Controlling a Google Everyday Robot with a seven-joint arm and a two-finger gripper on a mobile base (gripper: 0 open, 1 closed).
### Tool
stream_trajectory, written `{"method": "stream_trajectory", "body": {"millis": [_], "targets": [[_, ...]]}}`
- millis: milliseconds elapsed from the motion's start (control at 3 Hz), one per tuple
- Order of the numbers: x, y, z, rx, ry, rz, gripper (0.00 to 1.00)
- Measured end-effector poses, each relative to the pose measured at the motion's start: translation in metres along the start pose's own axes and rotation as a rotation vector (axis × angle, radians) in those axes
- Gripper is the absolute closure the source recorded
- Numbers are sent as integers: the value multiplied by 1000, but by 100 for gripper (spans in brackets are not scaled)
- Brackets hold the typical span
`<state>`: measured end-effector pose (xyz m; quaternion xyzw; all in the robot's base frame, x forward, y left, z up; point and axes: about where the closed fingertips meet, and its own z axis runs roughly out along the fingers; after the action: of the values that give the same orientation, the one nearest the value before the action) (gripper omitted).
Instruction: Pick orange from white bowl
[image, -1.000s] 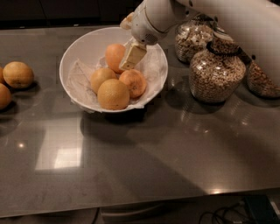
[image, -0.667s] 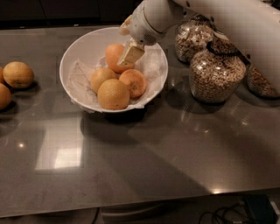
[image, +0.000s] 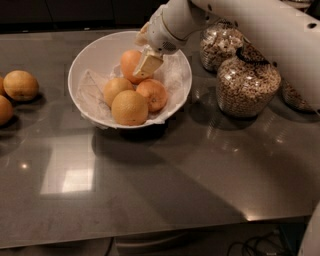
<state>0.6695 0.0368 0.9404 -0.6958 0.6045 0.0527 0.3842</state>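
Observation:
The white bowl (image: 85, 60) stands on the dark counter, lined with crinkled white paper. The orange (image: 130, 64), deep orange and slightly egg-shaped, lies at the back of the bowl. Two paler yellow-orange fruits (image: 129, 107) lie in front of it, and a rounder deep-orange fruit (image: 153, 95) lies at the right. My gripper (image: 148, 63) reaches down into the bowl from the upper right. Its cream tip lies against the right side of the orange. The arm hides the right part of the bowl's far rim.
Glass jars of cereal (image: 246, 85) stand close to the right of the bowl, under my arm. Three loose yellow-orange fruits (image: 20, 85) lie at the left edge of the counter. The counter's front edge runs along the bottom.
My gripper has shifted slightly down and back against the rear orange. The fruits and the bowl have not moved.

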Motion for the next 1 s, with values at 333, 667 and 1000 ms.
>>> {"method": "stream_trajectory", "body": {"millis": [333,667,1000], "targets": [[1,2,8,-23,-3,4,34],[1,3,17,-45,-6,5,34],[6,8,32,-81,-2,11,36]]}}
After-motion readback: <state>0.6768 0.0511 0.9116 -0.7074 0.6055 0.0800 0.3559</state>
